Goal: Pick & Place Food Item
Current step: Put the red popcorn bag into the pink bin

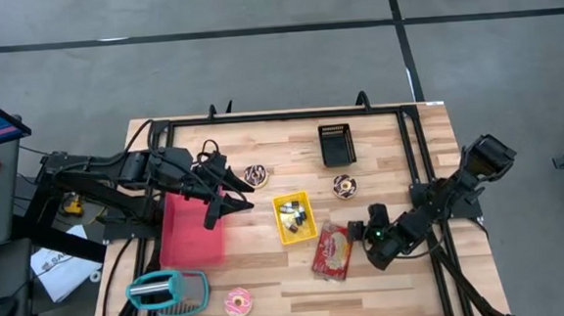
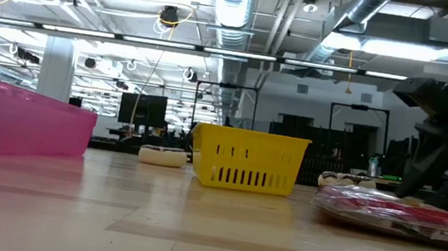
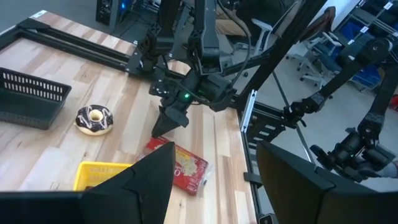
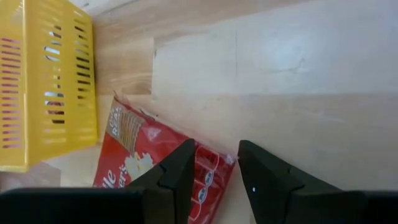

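A red snack packet (image 1: 332,251) lies flat on the wooden table, just right of a yellow basket (image 1: 294,218). My right gripper (image 4: 214,149) slants down over the packet's right end, open, and the packet's corner (image 4: 212,163) shows between its fingers. The left wrist view shows that gripper's tips (image 3: 163,127) right at the packet's far corner. My left gripper (image 3: 214,180) hangs open high above the table, over the pink bin (image 1: 190,230), and holds nothing. My right gripper stands with one finger (image 4: 183,165) over the packet's face and the other (image 4: 261,168) over bare wood beside its edge. The fingers come slanting down from the table's right side. Whether they touch the packet, I cannot tell.
A black basket (image 1: 337,145) stands at the back. One chocolate donut (image 1: 256,175) lies by the left gripper, another (image 1: 345,186) behind the packet, and a pink donut (image 1: 238,303) at the front. A teal item (image 1: 168,290) sits front left.
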Robot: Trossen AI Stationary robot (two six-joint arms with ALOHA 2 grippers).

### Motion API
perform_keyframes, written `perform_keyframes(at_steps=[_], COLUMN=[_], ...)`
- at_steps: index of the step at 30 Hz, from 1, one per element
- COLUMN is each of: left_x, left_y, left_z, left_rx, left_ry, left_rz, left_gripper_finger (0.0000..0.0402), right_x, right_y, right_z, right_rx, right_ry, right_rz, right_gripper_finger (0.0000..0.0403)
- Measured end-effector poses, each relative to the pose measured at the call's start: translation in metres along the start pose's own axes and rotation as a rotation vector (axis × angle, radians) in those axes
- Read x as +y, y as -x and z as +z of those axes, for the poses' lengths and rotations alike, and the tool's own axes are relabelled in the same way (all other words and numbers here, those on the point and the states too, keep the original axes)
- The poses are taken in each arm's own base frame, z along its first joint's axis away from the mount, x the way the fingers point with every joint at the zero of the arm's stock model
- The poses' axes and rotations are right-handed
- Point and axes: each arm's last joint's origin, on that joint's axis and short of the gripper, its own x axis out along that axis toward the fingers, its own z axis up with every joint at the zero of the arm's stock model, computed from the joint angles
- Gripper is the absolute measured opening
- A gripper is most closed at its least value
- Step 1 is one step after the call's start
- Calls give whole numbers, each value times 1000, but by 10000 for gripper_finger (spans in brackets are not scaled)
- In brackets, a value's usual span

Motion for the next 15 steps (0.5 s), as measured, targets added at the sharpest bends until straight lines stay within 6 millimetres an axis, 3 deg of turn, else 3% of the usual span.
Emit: perform_keyframes(at_steps=[8,15], left_x=[0,0], left_y=[0,0], left_z=[0,0], left_rx=[0,1], left_ry=[4,1], left_rz=[2,1], left_gripper_finger=[221,221], right_x=[1,1], right_y=[-3,-2], right_z=[4,2], right_rx=[-24,-13], right_ry=[13,27], right_rz=[-7,6], right_gripper_finger=[115,55])
